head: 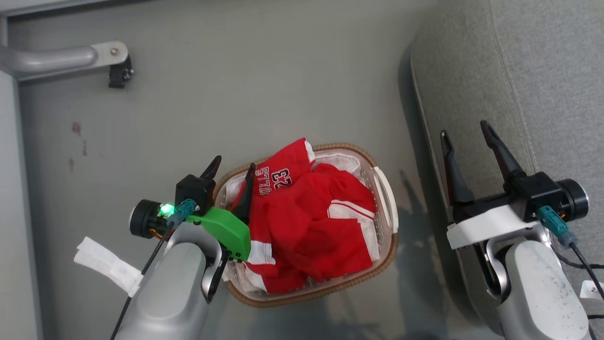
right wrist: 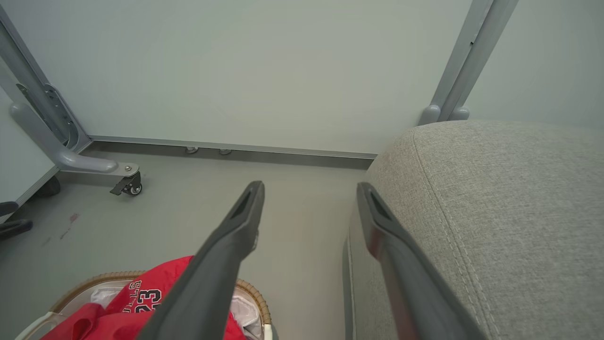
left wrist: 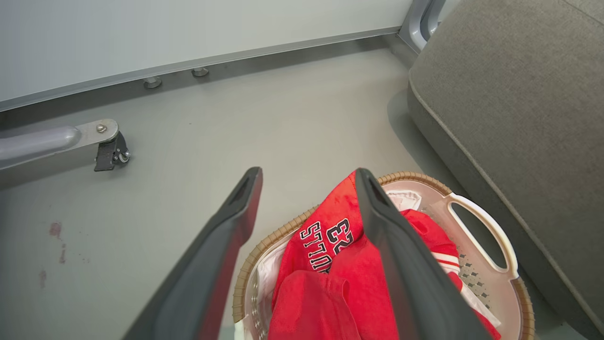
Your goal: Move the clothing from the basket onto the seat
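Status: first pick not made yet. All the clothing (head: 306,217) is in the basket (head: 347,147), which sits on the floor (head: 236,85) just beside the seat (head: 519,71); nothing red on the seat. The jersey (head: 283,172) is on top at the far-left side, its 23 readable, with the second red piece bunched under and to the right. Left gripper (head: 234,165) has its fingers apart and holds nothing. In the head view one finger sits outside the woven rim and the other over the jersey's edge, so it looks to straddle the rim. The left wrist view agrees: left gripper (left wrist: 309,174) with the jersey (left wrist: 330,231) behind the right-hand finger and bare floor under the other. Can't tell the height above the cloth, nor whether it touches. Right gripper (head: 464,131) is spread too, empty, hanging over the seat's near edge and well apart from the basket. I read this as pre-grasp. The next move needs the left gripper shifted in toward the pile so both fingers clear the rim, then down onto a thick fold of red and shut. Keep off the white liner (head: 347,163) or the basket likely lifts too. Then raise it clear of the rim and carry it right, over the seat.
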